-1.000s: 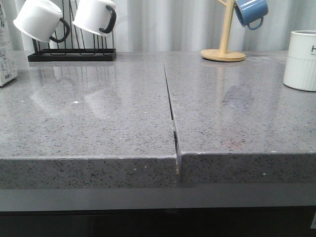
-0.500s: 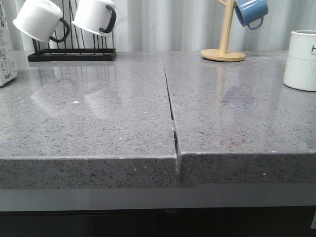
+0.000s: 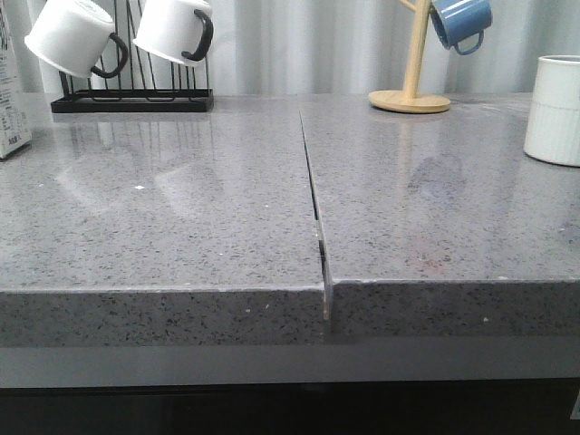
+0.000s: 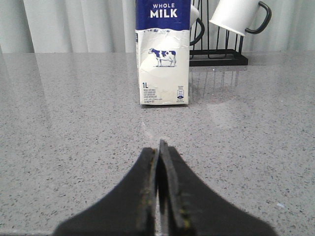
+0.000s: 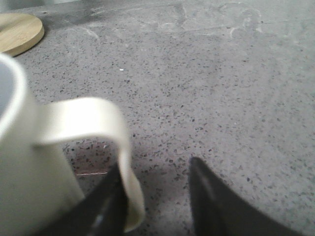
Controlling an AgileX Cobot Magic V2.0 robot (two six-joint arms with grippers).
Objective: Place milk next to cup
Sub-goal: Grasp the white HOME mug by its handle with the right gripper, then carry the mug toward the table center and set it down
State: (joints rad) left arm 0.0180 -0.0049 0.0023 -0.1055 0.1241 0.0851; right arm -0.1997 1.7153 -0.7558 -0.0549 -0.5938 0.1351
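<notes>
The milk [image 4: 163,54], a tall white carton with a blue "WHOLE MILK" top and a cow picture, stands upright ahead of my left gripper [image 4: 158,147], which is shut and empty, well short of it. In the front view only the milk's edge [image 3: 11,100] shows at far left. The cup [image 3: 554,111], cream-white and ribbed, stands at far right. My right gripper [image 5: 157,167] is open, with the cup's handle [image 5: 93,118] between its jaws, against one finger [image 5: 110,196]. Neither gripper shows in the front view.
A black rack [image 3: 131,98] with white black-handled mugs stands at back left, just behind the milk. A wooden mug tree [image 3: 412,91] with a blue mug [image 3: 460,23] is at back right, its base [image 5: 17,32] near the cup. A seam [image 3: 313,199] splits the grey counter.
The cup has shifted slightly to the right in the front view, and its black lettering no longer shows.
</notes>
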